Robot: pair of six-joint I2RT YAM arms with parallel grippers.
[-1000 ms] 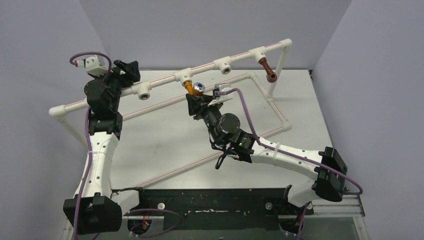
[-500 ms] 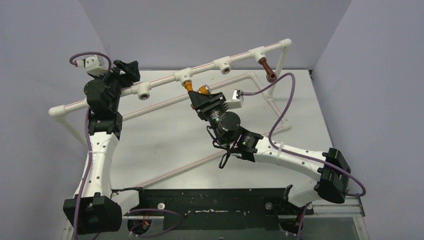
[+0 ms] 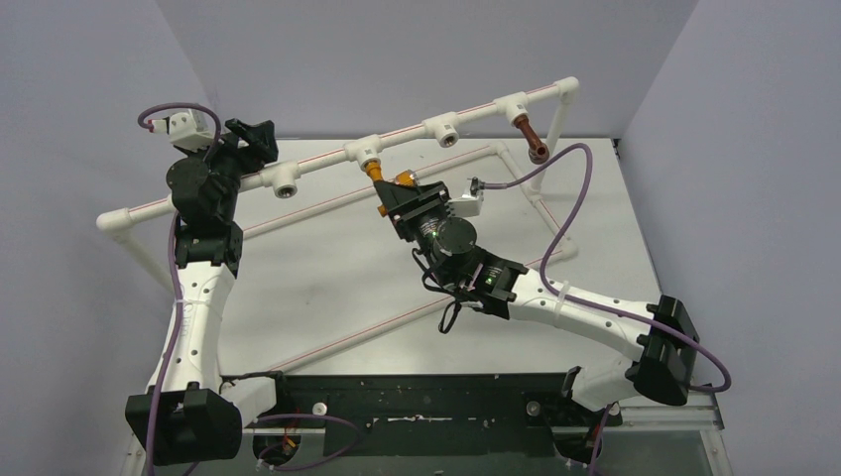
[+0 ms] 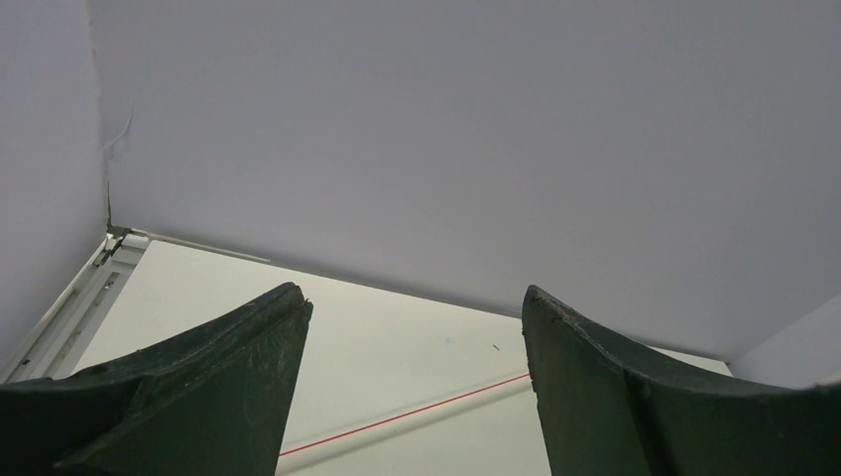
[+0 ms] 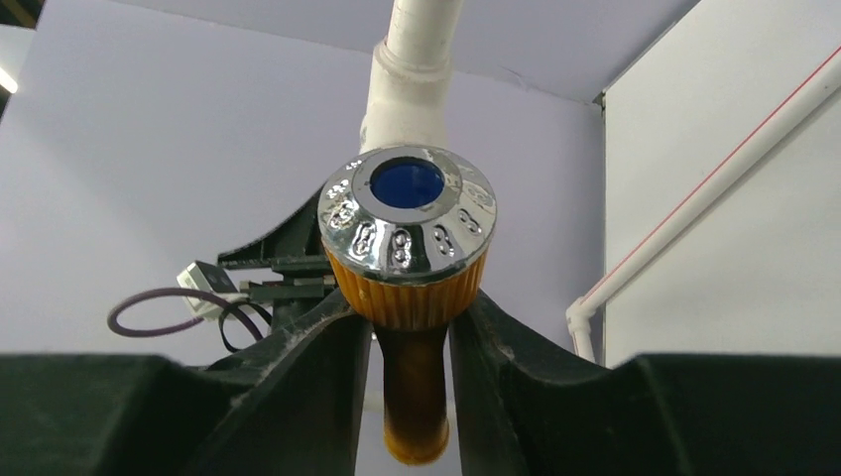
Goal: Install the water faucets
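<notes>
Overhead, the right arm reaches from its base at the near right corner diagonally across the table [image 3: 327,278], with the forearm low and the wrist bent up toward the upper rail of the white pipe frame [image 3: 317,164]. The right gripper [image 3: 402,195] is opening around the orange-yellow faucet [image 5: 409,293], a finger on each side of its stem just below the ribbed collar. The faucet sits under a tee socket [image 3: 367,154] near the middle of the rail, with its silver cap [image 5: 407,238] facing the wrist camera. The dark brown faucet [image 3: 531,137] hangs from a socket near the right end of the same rail.

The left arm stands upright at the left, elbow high, with the left gripper [image 4: 412,302] beside the rail; its fingers are spread wide with nothing between them.

From above, the gripper covers most of the orange faucet. In the wrist view the cap hides its joint with the socket, so how deeply it is seated cannot be told. Whether the left fingers touch the rail is unclear.
</notes>
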